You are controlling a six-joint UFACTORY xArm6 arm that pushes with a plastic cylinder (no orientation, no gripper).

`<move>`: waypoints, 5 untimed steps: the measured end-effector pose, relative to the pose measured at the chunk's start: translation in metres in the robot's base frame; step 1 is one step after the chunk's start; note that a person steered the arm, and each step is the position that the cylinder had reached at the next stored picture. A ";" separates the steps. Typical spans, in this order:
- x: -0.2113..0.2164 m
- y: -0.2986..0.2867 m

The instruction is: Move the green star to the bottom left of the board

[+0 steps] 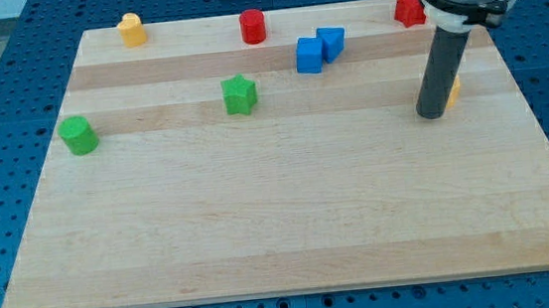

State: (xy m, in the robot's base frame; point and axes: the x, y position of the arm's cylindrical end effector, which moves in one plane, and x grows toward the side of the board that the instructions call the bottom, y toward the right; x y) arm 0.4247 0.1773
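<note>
So the thing that matters here: the green star (239, 94) sits well off to the view's left of my tip (432, 115), and a little higher up in the view. The goal corner is the view's bottom left of the worktop (262, 235), which means the star has to travel down and left. My tip is on the view's right side of the star, so that's half-decent for pushing it leftwards, but it's below the star's line rather than above it (wrong side for the downward part, I reckon).

My read is the tip needs to swing round to the star's upper-right first, then push diagonally. The two blue blocks (318, 48) are sitting touching each other just up and right of the star, so there's not loads of room to sneak in there without nudging them.

As for a hand, there isn't one on this rig, just the dark rod, so nothing to report as apart or clamped. The tip isn't touching any block I can clearly see, though a yellow block (454, 89) peeks out right behind the rod and I can't tell if they're in contact.

The green round-ish block (80, 135) sits near the left edge, above the diagonal the star would take, probably clear of it.
</note>
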 end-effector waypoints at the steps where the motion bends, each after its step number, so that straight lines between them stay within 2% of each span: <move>1: 0.000 -0.002; 3: -0.005 -0.094; 5: -0.082 -0.113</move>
State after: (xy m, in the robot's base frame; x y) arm 0.3424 0.0647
